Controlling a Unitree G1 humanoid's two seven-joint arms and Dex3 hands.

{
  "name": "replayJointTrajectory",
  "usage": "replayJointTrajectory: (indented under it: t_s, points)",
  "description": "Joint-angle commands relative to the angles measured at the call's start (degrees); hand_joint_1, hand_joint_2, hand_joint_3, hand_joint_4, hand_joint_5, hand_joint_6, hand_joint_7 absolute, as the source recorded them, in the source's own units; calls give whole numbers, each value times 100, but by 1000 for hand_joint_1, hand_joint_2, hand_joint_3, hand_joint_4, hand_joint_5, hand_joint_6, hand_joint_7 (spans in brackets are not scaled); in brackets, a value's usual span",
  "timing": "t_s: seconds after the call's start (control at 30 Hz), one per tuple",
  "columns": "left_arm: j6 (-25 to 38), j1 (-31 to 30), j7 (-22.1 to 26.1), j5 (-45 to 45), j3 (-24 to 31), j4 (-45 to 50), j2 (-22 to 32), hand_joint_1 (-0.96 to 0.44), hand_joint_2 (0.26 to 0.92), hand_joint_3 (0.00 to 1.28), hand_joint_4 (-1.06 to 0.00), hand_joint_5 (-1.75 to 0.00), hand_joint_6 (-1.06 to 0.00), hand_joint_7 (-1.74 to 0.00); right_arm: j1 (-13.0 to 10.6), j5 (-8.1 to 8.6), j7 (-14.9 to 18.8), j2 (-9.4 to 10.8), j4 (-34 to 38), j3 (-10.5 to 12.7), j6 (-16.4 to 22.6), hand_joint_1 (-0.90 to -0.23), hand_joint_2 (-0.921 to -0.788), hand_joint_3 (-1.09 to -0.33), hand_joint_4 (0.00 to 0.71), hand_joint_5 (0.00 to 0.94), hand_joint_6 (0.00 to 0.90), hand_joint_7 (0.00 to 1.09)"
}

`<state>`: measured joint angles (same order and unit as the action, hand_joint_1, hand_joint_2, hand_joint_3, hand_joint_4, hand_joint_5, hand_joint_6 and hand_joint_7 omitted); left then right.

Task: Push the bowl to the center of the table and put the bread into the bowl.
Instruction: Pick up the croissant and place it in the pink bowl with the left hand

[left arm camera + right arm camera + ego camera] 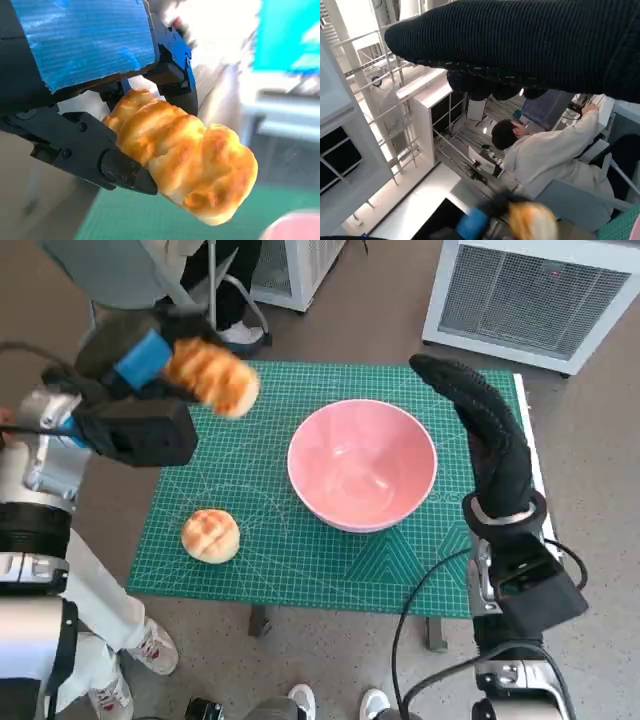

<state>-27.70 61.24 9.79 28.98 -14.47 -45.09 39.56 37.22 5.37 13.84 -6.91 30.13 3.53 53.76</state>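
Observation:
My left hand (150,355) holds a golden, ridged bread roll (212,376) lifted above the table's far left part, to the left of the bowl. In the left wrist view the bread (185,162) sits clamped between the black fingers (125,172). The pink bowl (362,463) stands near the middle of the green mat (300,570), empty. A second, round bun (211,535) lies on the mat at the near left. My right hand (485,430), gloved, is raised just right of the bowl with its fingers stretched out, holding nothing.
White appliance units (535,295) stand on the floor beyond the table. A chair and a person's feet (240,335) are at the far left edge. A seated person (545,155) shows in the right wrist view. Cables (420,610) hang by my right arm.

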Motion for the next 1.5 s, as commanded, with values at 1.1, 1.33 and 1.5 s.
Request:
replayJointTrajectory:
  t_s: [1.1, 1.33, 1.5]
  points:
    - [196, 403, 1812, 3, -841, -1169, -1789, -30, 864, 37, -183, -91, -219, -271, -223, 278, 236, -63, -53, 30, -51, -597, -921, -798, 317, 75, -1, 775]
    - [135, 183, 1805, -113, -727, -977, -1724, -63, 854, 14, -103, -6, -207, -170, -221, 255, 218, -63, -56, 43, -33, -600, -921, -793, 316, 79, -1, 770]
    - [64, 22, 1967, -395, -543, -785, -1609, -95, 855, 10, -78, -1, -216, -151, -214, 219, 185, -44, -70, 35, -36, -596, -921, -795, 313, 80, -1, 766]
